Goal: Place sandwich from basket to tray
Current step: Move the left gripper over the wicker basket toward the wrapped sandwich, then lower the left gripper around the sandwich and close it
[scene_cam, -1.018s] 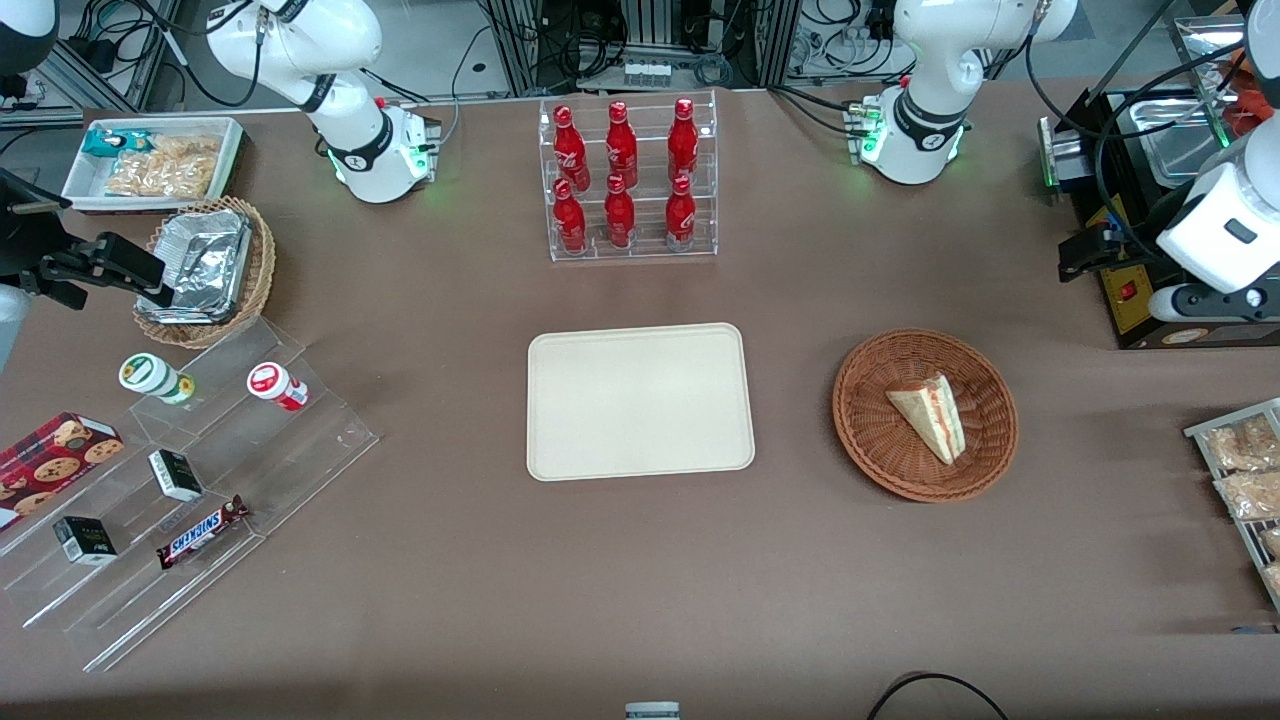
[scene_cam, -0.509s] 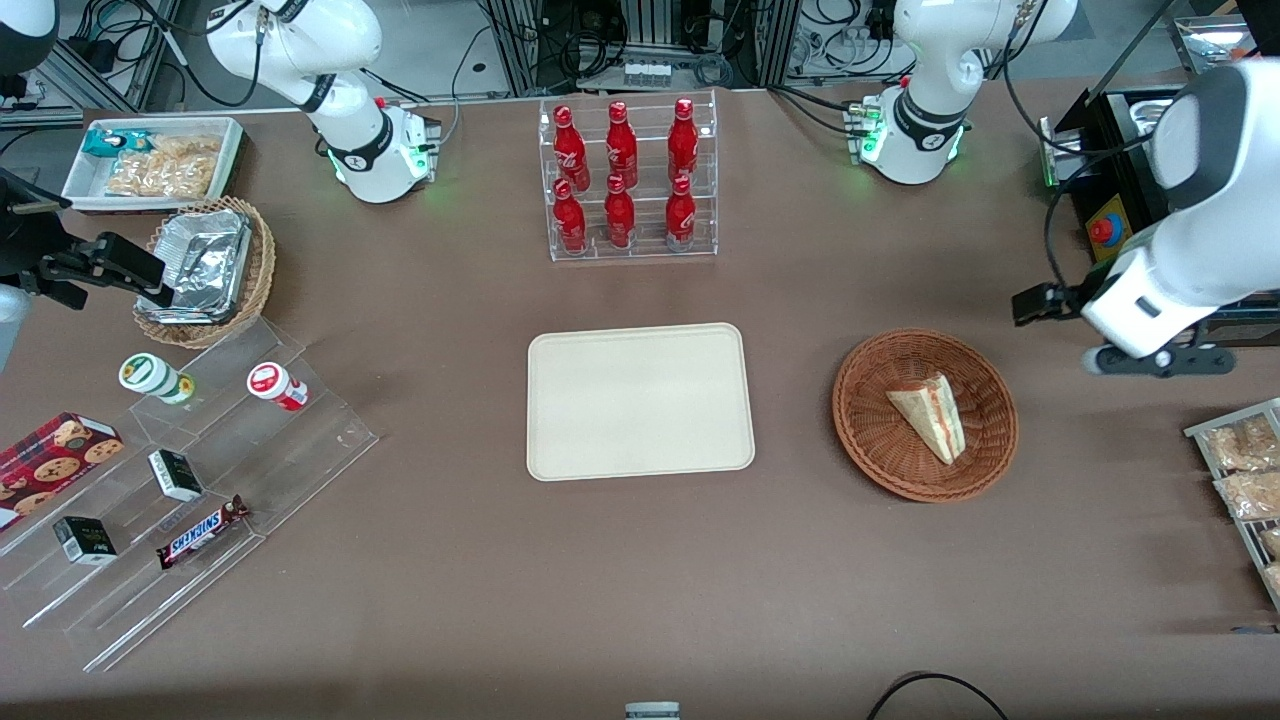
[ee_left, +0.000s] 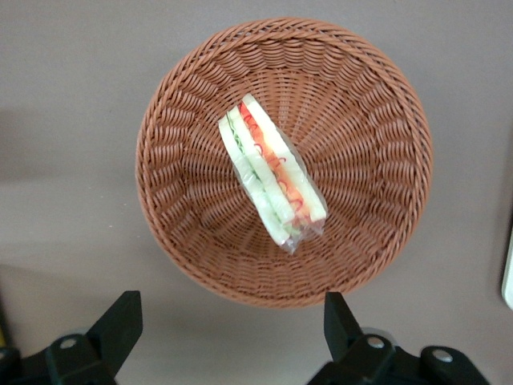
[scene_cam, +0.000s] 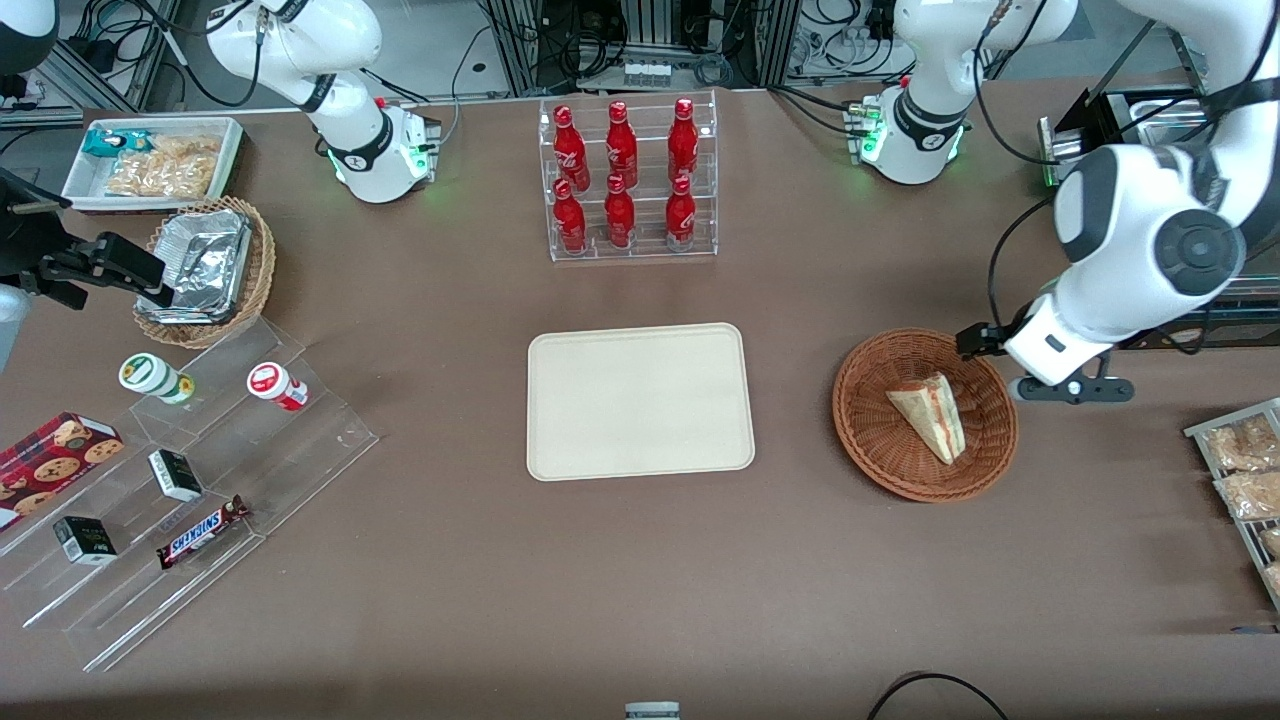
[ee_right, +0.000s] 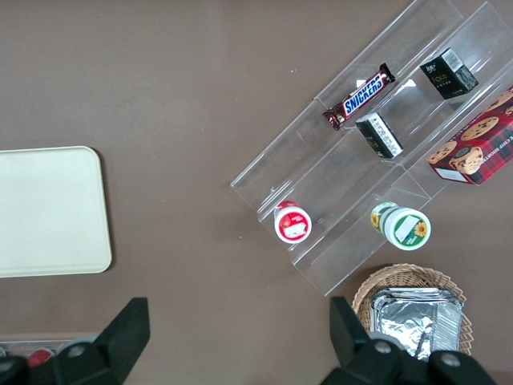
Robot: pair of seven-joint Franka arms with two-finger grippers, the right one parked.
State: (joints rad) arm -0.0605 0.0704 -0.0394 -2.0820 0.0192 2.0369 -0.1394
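1. Sandwich [scene_cam: 929, 413] sits in the reddish-brown wicker basket [scene_cam: 870, 440], wrapped in clear film, its pink-red and green filling edge facing up in the left wrist view; we see nothing gripping it.

2. Nothing rests on the cream tray [scene_cam: 640, 401], which lies on the bench [scene_cam: 640, 580] toward the parked arm's end from the basket, well apart from it.

3. We judge the task to be at its very start: the pick, the carry and the set-down are all left to do.

4. Our pincer [ee_left: 228, 330] hangs above the bench at the basket's rim, on the side toward the working arm's end, and it holds nothing. Its two dark fingers [ee_left: 119, 327] stand wide, with a gap broader than the sandwich is thick.

5. In the left wrist view the sandwich [ee_left: 271, 184] lies well inside the basket [ee_left: 385, 241], not between the fingers but ahead of them, clear of both, and it runs at a slant to the line joining the fingers.

6. We judge that the pincer has to come over the basket's middle, turn so the fingers face the flat bread sides, and then go down before any grip is possible.
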